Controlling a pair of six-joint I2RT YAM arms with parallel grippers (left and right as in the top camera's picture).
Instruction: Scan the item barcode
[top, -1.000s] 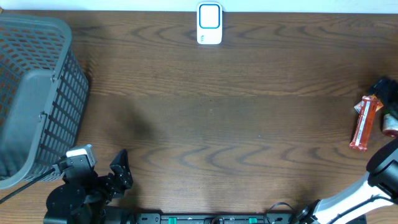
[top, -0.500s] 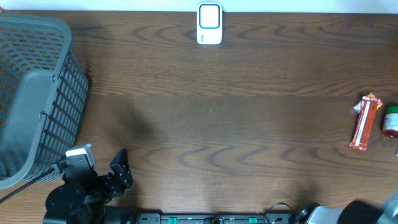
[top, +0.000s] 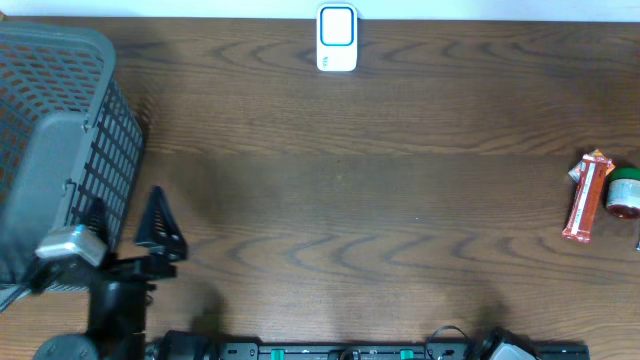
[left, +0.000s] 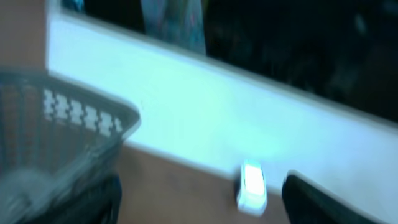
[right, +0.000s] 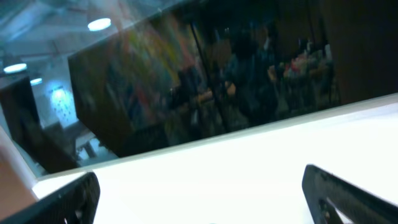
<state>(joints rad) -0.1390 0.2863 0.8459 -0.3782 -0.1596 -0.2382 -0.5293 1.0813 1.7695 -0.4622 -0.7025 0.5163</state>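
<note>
The white scanner with a blue screen (top: 337, 38) stands at the far middle edge of the table, and shows blurred in the left wrist view as scanner (left: 252, 186). A red-orange packet (top: 587, 196) and a small green-lidded jar (top: 624, 193) lie side by side at the right edge. My left gripper (top: 127, 222) hangs open and empty near the front left, beside the basket, far from both items. In its own blurred view the left gripper (left: 202, 208) points toward the far wall. My right gripper (right: 205, 205) is open and empty, facing a white wall. It is out of the overhead view.
A grey mesh basket (top: 60, 150) fills the left side of the table, close to my left fingers, and appears as basket (left: 68, 143) in the left wrist view. The wooden table (top: 360, 200) ends at a white wall behind the scanner.
My right arm pulled back from the items at the right edge and left the overhead view. My left arm swung up and left, beside the basket. The jar now shows in full.
</note>
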